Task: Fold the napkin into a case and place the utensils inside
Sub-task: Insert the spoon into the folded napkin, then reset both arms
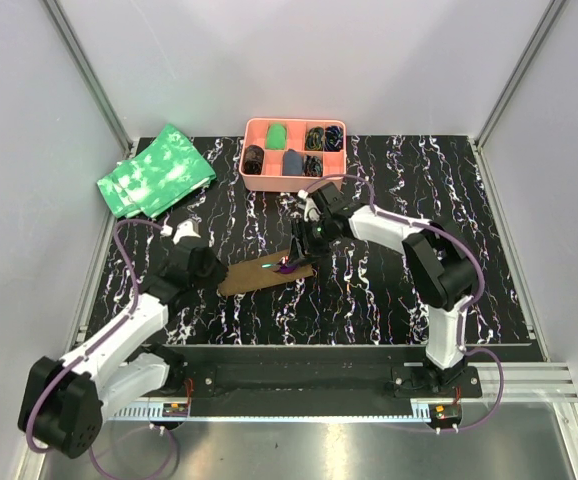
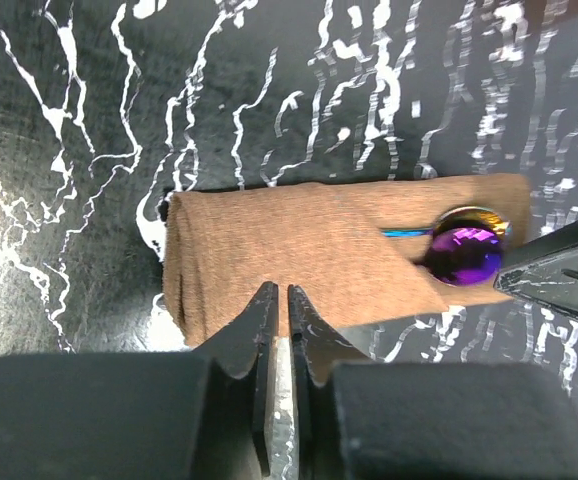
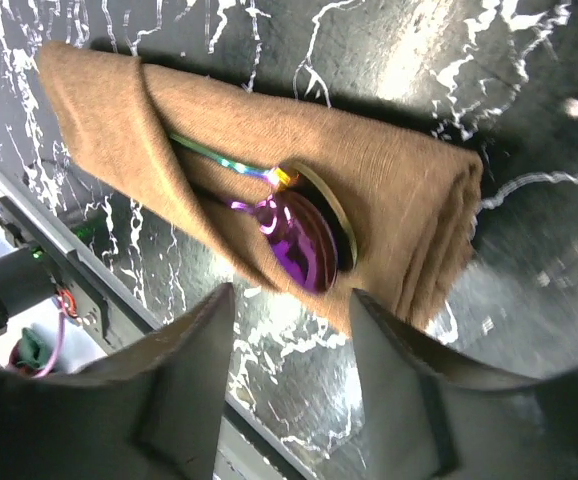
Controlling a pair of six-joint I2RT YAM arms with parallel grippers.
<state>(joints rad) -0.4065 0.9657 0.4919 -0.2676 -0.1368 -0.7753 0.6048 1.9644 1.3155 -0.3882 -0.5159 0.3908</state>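
**Left gripper** (image 2: 281,295): the fingers (image 2: 254,330) stand almost together, with only a thin slit between them. The tips lie over the near long edge of the case (image 2: 299,250). They do not pinch the cloth.

**Right gripper** (image 3: 291,300): the fingers (image 3: 194,340) are spread apart and nothing sits between them.

**Case**: a flat, folded brown strip on the black marbled table (image 2: 89,120). It lies crosswise just beyond the left fingertips, and diagonally just beyond the right fingers.

**Utensils** (image 3: 304,250): tucked into the case. A shiny purple rounded end shows at the pocket mouth – directly ahead of the gap between the right fingers, and off to the right of the left fingertips. Thin teal and gold stems run from it under the fold.
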